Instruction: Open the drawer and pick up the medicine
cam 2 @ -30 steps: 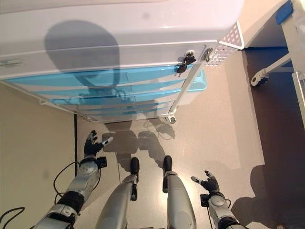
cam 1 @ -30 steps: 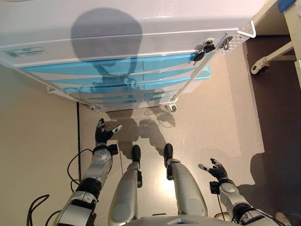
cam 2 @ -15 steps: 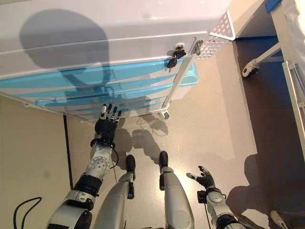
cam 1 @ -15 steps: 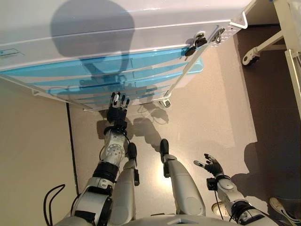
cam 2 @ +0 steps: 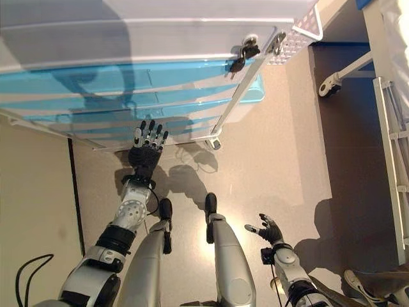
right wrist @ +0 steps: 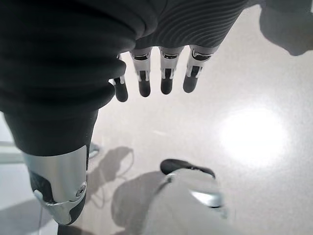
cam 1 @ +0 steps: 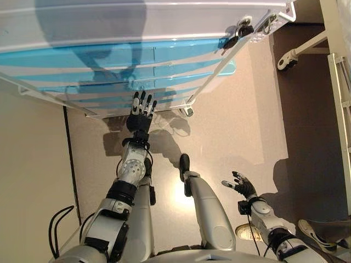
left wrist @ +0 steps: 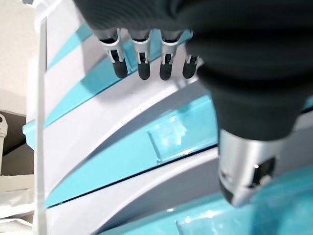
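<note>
Drawers point(cam 1: 109, 71) all appear closed; none opened yet. My left hand point(cam 1: 140, 115) is raised at the lower fronts, fingers point(left wrist: 142, 63) straight, gripping nothing. My right hand point(cam 1: 241, 186) hangs low, relaxed, empty. Medicine not visible, presumably inside. Everything remains undone.

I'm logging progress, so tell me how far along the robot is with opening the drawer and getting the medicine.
Early stage. Nothing looks done: the blue drawers of the white cabinet all look closed, and no medicine is visible. In hand: the left robot hand is raised with straight fingers close to the lower drawer fronts, gripping nothing. The right robot hand hangs open and empty, low beside the robot. Left: grasp a handle, pull the drawer out, pick up the medicine.
</note>
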